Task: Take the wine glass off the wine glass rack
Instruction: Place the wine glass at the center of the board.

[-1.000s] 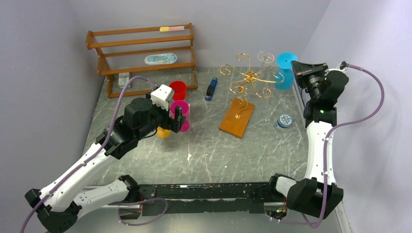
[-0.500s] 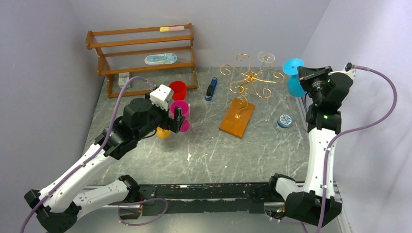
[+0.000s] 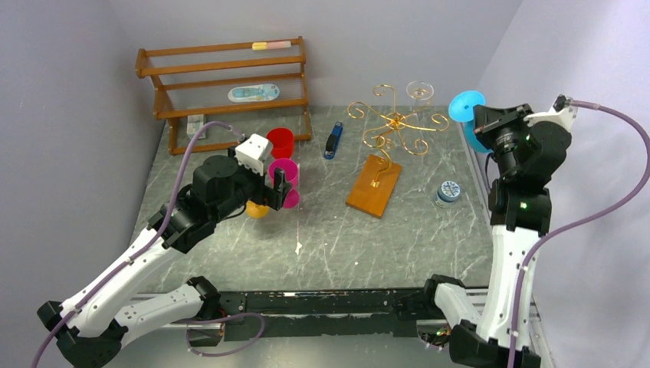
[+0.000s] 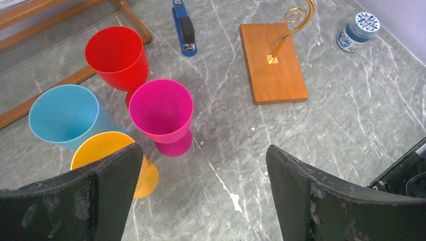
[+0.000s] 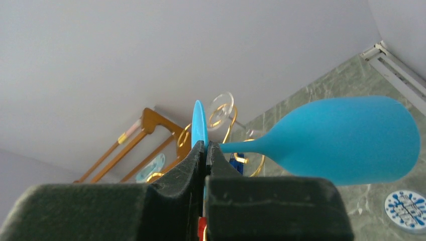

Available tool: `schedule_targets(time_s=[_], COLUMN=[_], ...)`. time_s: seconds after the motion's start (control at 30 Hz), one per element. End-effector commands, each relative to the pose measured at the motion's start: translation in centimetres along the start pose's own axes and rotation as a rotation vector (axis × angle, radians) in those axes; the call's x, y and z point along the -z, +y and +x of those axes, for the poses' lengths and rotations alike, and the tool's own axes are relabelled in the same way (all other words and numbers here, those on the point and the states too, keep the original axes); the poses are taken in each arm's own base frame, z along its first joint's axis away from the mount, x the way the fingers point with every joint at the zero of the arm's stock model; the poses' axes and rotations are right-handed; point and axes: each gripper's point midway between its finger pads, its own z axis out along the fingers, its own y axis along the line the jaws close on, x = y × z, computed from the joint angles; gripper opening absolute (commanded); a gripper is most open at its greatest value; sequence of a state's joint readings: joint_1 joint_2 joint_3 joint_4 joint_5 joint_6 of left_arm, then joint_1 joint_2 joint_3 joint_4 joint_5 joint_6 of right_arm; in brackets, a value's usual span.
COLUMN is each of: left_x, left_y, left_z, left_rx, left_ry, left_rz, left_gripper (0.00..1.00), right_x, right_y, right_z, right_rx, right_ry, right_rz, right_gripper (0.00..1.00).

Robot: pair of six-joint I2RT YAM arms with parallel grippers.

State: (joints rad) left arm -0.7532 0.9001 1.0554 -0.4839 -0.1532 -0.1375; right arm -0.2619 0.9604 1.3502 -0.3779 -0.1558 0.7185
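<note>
The wine glass rack (image 3: 395,123) is gold wire on an orange-brown wooden base (image 3: 374,186) at the table's back middle; its base also shows in the left wrist view (image 4: 274,65). My right gripper (image 3: 484,116) is shut on the flat foot of a blue wine glass (image 3: 465,104), held in the air to the right of the rack and apart from it. In the right wrist view the glass (image 5: 346,140) lies sideways with its foot pinched in my right gripper (image 5: 207,150). A clear glass (image 3: 418,90) hangs on the rack. My left gripper (image 4: 203,148) is open and empty.
Red (image 4: 118,55), magenta (image 4: 162,113), blue (image 4: 65,115) and yellow (image 4: 108,155) goblets stand under my left gripper. A blue stapler (image 3: 333,141), a small blue-lidded jar (image 3: 448,192) and a brown slatted shelf (image 3: 222,84) are also there. A wall runs close on the right.
My right gripper has carried the blue wine glass rightward and up, away from the rack's right arm. The left arm has not moved.
</note>
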Motion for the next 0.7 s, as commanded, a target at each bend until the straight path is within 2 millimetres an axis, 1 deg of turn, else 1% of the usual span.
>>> schedule_targets(time_s=[0.0, 0.07, 0.13, 0.17, 0.23, 0.3, 0.37, 0.4, 0.43, 0.5, 0.6, 0.63, 0.67], left_x=[0.1, 0.0, 0.1, 0.1, 0.1, -0.1, -0.5, -0.6, -0.8, -1.1, -1.2, -1.1, -1.0], left_y=[0.2, 0.1, -0.2, -0.5, -0.8, -0.8, -1.1, -1.4, -1.6, -2.0, -2.2, -2.2, -2.3], left_z=[-0.1, -0.1, -0.1, -0.1, -0.1, -0.3, -0.8, -1.1, -1.2, -1.2, -1.1, -1.1, -1.1], left_rx=[-0.016, -0.02, -0.025, -0.027, -0.025, -0.016, -0.013, -0.013, -0.009, -0.008, -0.005, -0.004, -0.003], left_ry=[-0.006, -0.003, -0.004, -0.008, -0.008, -0.015, -0.028, -0.031, -0.027, -0.019, -0.02, -0.022, -0.026], left_rz=[-0.002, 0.004, 0.024, 0.041, 0.057, 0.053, 0.064, 0.076, 0.088, 0.107, 0.116, 0.118, 0.119], left_gripper=[0.97, 0.97, 0.97, 0.97, 0.97, 0.97, 0.97, 0.97, 0.97, 0.97, 0.97, 0.97, 0.97], right_x=[3.2, 4.3, 5.3, 5.9, 7.0, 8.0, 8.6, 8.8, 9.0, 9.5, 10.1, 10.1, 10.3], right_y=[-0.8, -1.0, -0.5, 0.0, 1.3, 3.0, 4.3, 4.6, 4.4, 3.2, 2.1, 1.5, 1.3], right_z=[1.9, 3.4, 4.6, 4.7, 4.2, 3.2, 2.4, 2.4, 2.5, 2.8, 4.1, 5.0, 5.6], right_rx=[0.017, -0.012, -0.048, -0.062, -0.086, -0.082, -0.066, -0.065, -0.078, -0.117, -0.134, -0.139, -0.145], right_ry=[0.033, 0.068, 0.099, 0.106, 0.093, 0.068, 0.064, 0.071, 0.08, 0.074, 0.093, 0.113, 0.132], right_rz=[0.06, 0.065, 0.031, 0.01, -0.031, -0.087, -0.127, -0.134, -0.112, -0.047, -0.03, -0.019, -0.023], right_gripper=[0.0, 0.0, 0.0, 0.0, 0.0, 0.0, 0.0, 0.0, 0.0, 0.0, 0.0, 0.0, 0.0])
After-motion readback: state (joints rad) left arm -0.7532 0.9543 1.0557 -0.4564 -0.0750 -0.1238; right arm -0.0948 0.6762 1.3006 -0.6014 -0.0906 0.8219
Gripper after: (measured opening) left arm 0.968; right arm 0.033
